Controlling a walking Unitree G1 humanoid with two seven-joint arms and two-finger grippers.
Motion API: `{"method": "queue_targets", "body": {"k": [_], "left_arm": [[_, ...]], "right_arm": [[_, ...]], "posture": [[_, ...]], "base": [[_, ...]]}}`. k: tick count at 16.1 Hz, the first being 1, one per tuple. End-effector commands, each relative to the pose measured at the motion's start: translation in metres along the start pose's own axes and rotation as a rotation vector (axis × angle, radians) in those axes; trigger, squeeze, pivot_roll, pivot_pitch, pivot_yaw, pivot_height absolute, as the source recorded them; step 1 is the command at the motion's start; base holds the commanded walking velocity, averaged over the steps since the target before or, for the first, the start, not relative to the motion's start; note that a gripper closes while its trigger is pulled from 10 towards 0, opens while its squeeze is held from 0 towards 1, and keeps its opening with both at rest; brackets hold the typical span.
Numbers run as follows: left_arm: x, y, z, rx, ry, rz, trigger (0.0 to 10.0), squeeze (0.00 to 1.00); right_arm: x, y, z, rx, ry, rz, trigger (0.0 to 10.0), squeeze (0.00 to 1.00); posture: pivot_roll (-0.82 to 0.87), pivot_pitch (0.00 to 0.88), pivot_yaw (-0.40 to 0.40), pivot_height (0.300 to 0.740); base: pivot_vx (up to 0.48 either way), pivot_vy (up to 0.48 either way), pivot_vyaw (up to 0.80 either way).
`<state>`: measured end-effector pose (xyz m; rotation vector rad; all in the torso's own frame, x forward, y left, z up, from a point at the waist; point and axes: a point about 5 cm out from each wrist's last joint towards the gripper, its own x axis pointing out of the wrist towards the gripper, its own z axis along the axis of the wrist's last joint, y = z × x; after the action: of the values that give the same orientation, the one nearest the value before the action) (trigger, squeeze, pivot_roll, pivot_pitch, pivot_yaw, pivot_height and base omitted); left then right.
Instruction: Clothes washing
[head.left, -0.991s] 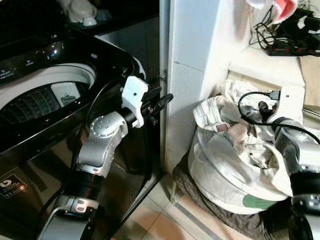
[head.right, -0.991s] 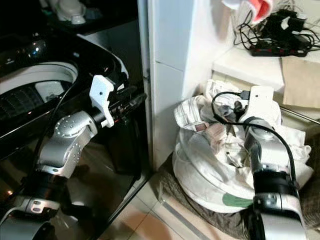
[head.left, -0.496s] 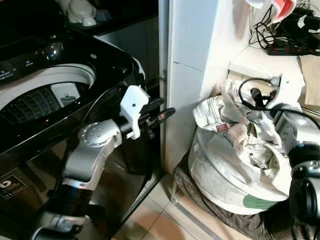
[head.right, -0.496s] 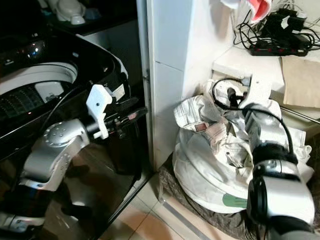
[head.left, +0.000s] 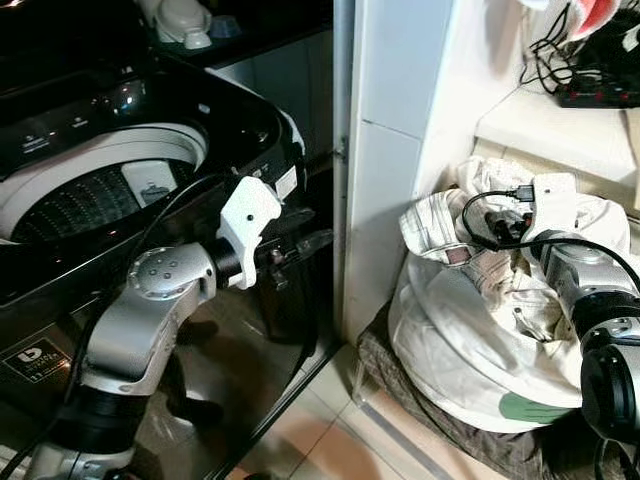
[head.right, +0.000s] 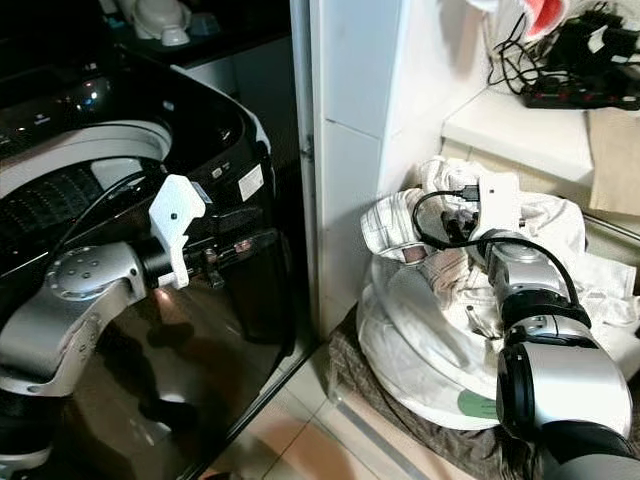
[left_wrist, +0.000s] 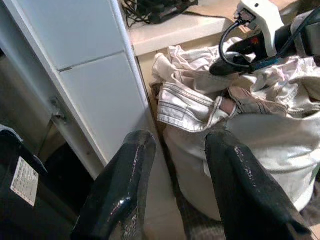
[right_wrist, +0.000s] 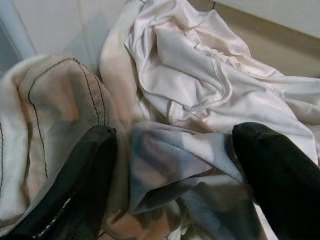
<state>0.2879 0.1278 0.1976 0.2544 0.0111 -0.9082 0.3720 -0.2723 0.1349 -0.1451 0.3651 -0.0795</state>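
Observation:
A pile of pale clothes (head.left: 470, 250) fills a white laundry bag (head.left: 470, 340) on the floor at the right. My right gripper (head.left: 497, 222) is down on top of the pile. In the right wrist view it (right_wrist: 175, 145) is open, its fingers (right_wrist: 75, 185) wide apart with crumpled white and beige cloth (right_wrist: 180, 95) between them. A black top-loading washing machine (head.left: 240, 120) stands at the left, its drum (head.left: 90, 195) uncovered. My left gripper (head.left: 310, 243) hangs open and empty beside the machine's right front corner, pointing toward the bag (left_wrist: 260, 150).
A white tiled pillar (head.left: 400, 150) stands between the machine and the bag. A ledge behind the bag carries a power strip with cables (head.left: 590, 90). A dark mat (head.left: 410, 395) lies under the bag, with tiled floor (head.left: 320, 430) in front.
My left arm has moved level and its gripper has turned a little by the machine's side. My right gripper rose briefly, then came back down onto the pile. The view has shifted slightly.

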Motion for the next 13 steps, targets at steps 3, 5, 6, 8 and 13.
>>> {"method": "queue_targets", "body": {"k": [3,5,6,8,13], "left_arm": [[-0.0104,0.0025,0.0061,0.004,0.016,0.007,10.0,0.0],[-0.0104,0.0028,0.0059,0.002,0.025,0.007,10.0,0.0],[-0.0098,0.0028,0.0062,0.002,0.024,0.008,10.0,0.0],[-0.0089,0.0028,0.0075,-0.001,0.024,0.009,10.0,0.0],[-0.0097,-0.0013,0.0051,-0.015,0.04,-0.024,10.0,0.0]], "right_arm": [[0.0,-0.0025,0.0011,-0.026,0.005,-0.001,10.0,0.0],[0.0,-0.0029,0.0014,-0.027,0.003,-0.005,0.0,0.0],[-0.0001,-0.0034,0.0017,-0.026,0.002,-0.01,0.0,0.0],[-0.0002,-0.0041,0.0024,-0.024,-0.001,-0.011,0.0,0.0],[-0.001,-0.0089,0.0027,-0.002,-0.001,-0.033,0.0,0.0]], "posture": [[0.18,0.06,0.073,0.74],[0.18,0.052,0.075,0.74],[0.18,0.05,0.075,0.74],[0.17,0.046,0.073,0.74],[0.17,0.05,0.069,0.74]], "base": [[0.0,0.0,0.0],[0.0,0.0,0.0],[0.0,0.0,0.0],[0.0,0.0,0.0],[0.0,0.0,0.0]]}}
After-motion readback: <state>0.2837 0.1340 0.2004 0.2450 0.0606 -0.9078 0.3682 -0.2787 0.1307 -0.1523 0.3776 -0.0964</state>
